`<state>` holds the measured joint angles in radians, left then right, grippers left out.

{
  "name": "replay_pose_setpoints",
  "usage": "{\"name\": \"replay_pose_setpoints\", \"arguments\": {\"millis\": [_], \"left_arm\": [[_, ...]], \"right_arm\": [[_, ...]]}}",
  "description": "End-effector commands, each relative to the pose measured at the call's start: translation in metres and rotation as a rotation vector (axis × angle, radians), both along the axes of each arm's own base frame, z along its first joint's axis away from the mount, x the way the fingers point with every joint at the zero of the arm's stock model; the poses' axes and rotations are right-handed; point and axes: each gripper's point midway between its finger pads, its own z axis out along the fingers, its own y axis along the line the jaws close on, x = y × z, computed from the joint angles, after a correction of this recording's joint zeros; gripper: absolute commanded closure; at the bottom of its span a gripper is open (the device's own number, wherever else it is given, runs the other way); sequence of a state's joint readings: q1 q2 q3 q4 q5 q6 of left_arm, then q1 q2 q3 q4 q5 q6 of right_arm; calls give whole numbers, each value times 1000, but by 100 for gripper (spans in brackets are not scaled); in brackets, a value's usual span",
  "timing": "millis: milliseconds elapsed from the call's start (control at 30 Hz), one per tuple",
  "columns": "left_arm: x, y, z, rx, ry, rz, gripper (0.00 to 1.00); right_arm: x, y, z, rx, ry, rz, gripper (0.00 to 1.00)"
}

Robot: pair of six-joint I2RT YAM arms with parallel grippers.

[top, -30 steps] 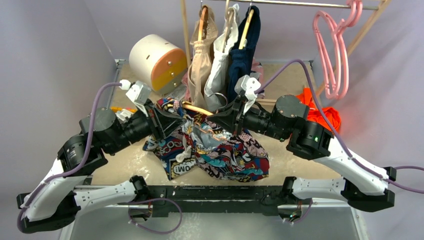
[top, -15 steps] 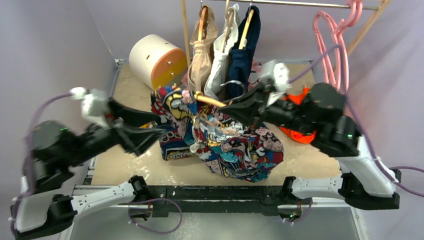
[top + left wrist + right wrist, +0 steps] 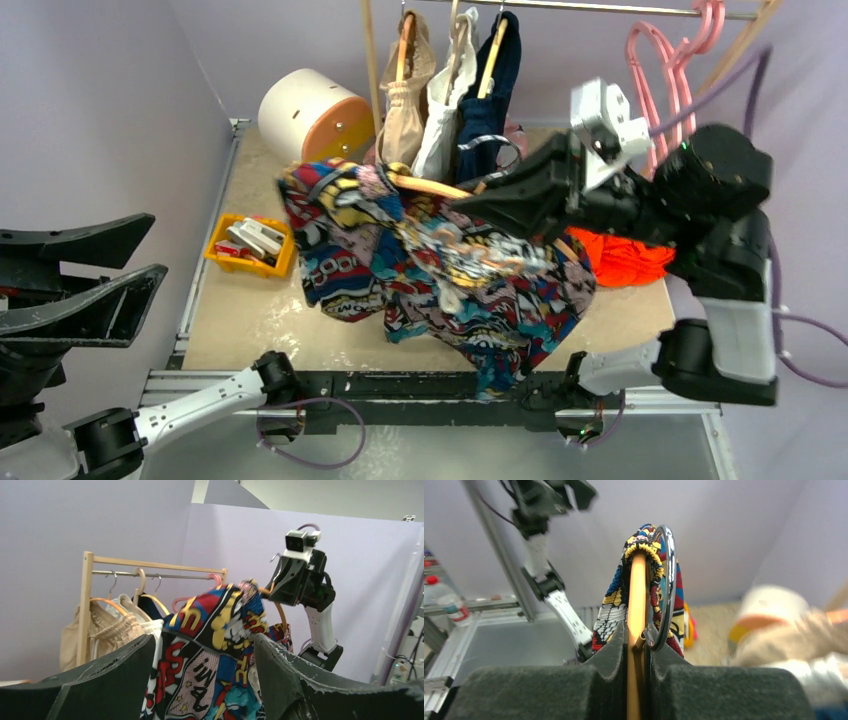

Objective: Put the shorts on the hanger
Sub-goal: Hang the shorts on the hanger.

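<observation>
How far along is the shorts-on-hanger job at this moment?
Mostly done, it seems: the shorts drape over the raised hanger. In hand: the right gripper is clamped on the hanger, while the left gripper is open and apart from the fabric. Left: the cloth hangs bunched and lopsided, so straightening it, or putting the hanger somewhere, may remain.

Left gripper (image 3: 155, 245) let go and withdrawn left, right gripper (image 3: 470, 205) lifted hanger (image 3: 428, 186) with shorts (image 3: 440, 270) higher
</observation>
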<state>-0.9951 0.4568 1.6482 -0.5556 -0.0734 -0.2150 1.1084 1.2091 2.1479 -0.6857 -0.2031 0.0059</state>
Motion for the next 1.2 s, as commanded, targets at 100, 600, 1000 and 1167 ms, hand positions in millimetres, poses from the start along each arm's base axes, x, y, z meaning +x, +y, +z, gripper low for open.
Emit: {"name": "replay_pose_setpoints", "arguments": {"millis": [100,600,1000,1167], "left_arm": [[24,-8,12,14,9,94,29],[48,-45,-4,159,33,114,30],[47,-43,12,155,-18,130,31],[50,-54,7,192,-12,113,31]], "right_arm": [[-58,-37,111,323,-267,200,100],[-24,10,28,38,-102,155,100],[-26,20,-23,-53,-44,200,100],[-7,41,-72,-182,24,158,100]]}}
